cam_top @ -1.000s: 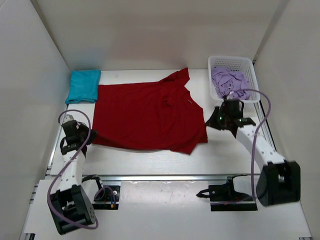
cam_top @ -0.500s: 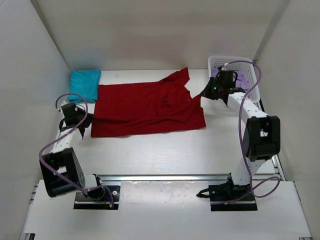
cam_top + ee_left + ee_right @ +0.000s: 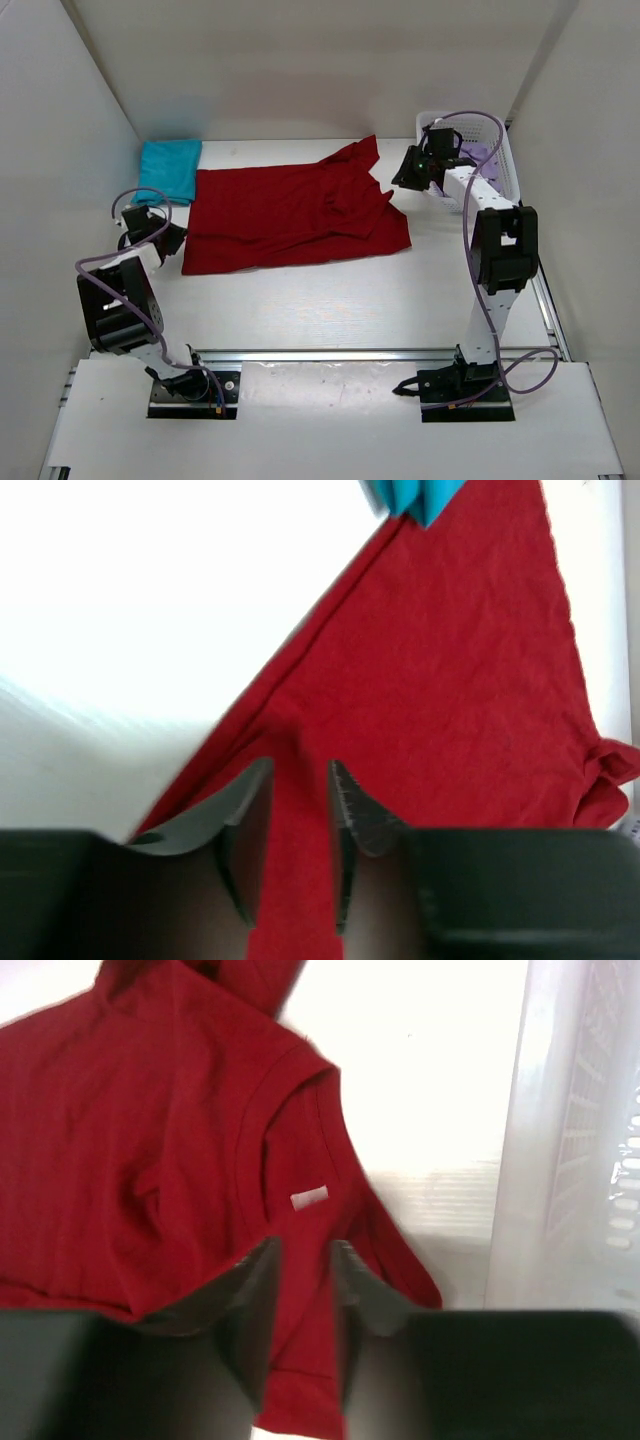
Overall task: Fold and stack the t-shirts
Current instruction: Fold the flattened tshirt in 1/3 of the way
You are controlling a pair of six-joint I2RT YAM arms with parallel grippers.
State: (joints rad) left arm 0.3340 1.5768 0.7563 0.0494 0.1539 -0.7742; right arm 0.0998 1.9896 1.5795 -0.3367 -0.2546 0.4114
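The dark red t-shirt (image 3: 295, 215) lies across the middle of the table with only its near side folded over. My left gripper (image 3: 168, 236) hovers at its left edge. In the left wrist view my left gripper (image 3: 300, 765) is open, with the red cloth (image 3: 450, 660) showing in the gap below the jaws. My right gripper (image 3: 405, 172) sits at the shirt's right collar end. In the right wrist view my right gripper (image 3: 307, 1245) is open over the red cloth (image 3: 150, 1140) near a white tag (image 3: 310, 1198). A folded teal t-shirt (image 3: 165, 170) lies at the back left. The lilac t-shirt (image 3: 482, 157) is in the basket, mostly hidden by the right arm.
The white mesh basket (image 3: 505, 150) stands at the back right, close to my right gripper; its wall (image 3: 570, 1160) fills the right of the right wrist view. A corner of the teal t-shirt (image 3: 410, 495) touches the red one. White walls enclose the table on three sides.
Both grippers carried the red shirt's near edge toward the back, folding only its near side over. Both were shut on the cloth earlier; both jaws now stand apart.
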